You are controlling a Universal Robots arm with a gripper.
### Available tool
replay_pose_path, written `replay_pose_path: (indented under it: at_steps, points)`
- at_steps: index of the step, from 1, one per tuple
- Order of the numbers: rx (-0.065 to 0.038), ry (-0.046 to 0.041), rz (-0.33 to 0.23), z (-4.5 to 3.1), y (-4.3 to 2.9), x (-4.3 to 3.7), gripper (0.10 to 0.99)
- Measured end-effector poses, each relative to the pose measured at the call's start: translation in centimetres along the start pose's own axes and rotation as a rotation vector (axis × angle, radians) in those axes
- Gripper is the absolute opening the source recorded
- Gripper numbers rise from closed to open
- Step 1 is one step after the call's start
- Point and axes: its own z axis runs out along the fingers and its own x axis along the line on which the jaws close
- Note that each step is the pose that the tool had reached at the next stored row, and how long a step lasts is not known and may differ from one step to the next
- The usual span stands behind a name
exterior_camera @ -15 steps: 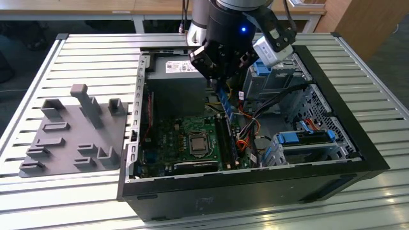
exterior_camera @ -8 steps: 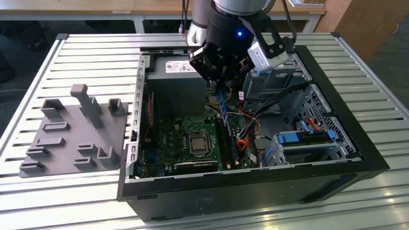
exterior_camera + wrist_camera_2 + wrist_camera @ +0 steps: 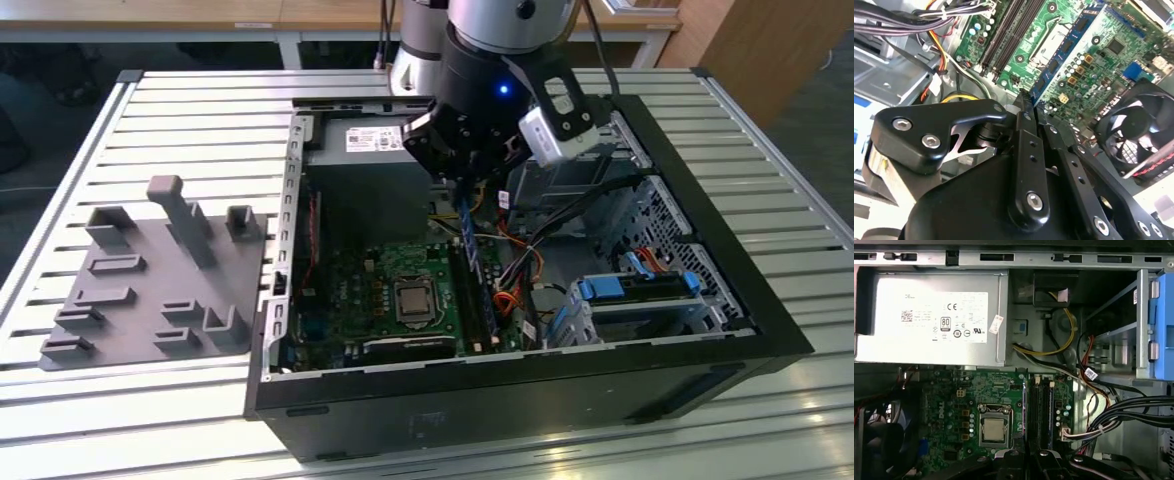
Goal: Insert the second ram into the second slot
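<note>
My gripper (image 3: 463, 186) hangs inside the open computer case (image 3: 747, 300), shut on the second ram (image 3: 1066, 50). The ram is a thin blue-green stick with black chips that runs out from the fingertips (image 3: 1024, 107) over the motherboard (image 3: 1094, 70). In the first wrist view the second ram (image 3: 1025, 410) shows edge-on, above the board and just beside the dark memory slots (image 3: 1041, 410), on their CPU socket (image 3: 994, 430) side. In the exterior view the second ram (image 3: 474, 260) slants down from the gripper toward the memory slots (image 3: 483, 300). I cannot tell whether any slot holds a stick.
A silver power supply (image 3: 929, 315) fills the case's far end. Cable bundles (image 3: 1124, 415) and blue drive brackets (image 3: 641, 285) lie beside the slots, and a black fan (image 3: 1134, 130) sits past the board. A grey fixture plate (image 3: 147, 280) lies at the exterior view's left.
</note>
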Motion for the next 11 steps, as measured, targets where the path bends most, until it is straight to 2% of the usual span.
replay_pose_path:
  at_steps: [5,11]
  points:
    - [-0.002,-0.0015,0.044,0.91,-0.03,-0.22,0.141]
    - [-0.002,-0.0016,0.047,1.97,-0.07,-0.98,0.141]
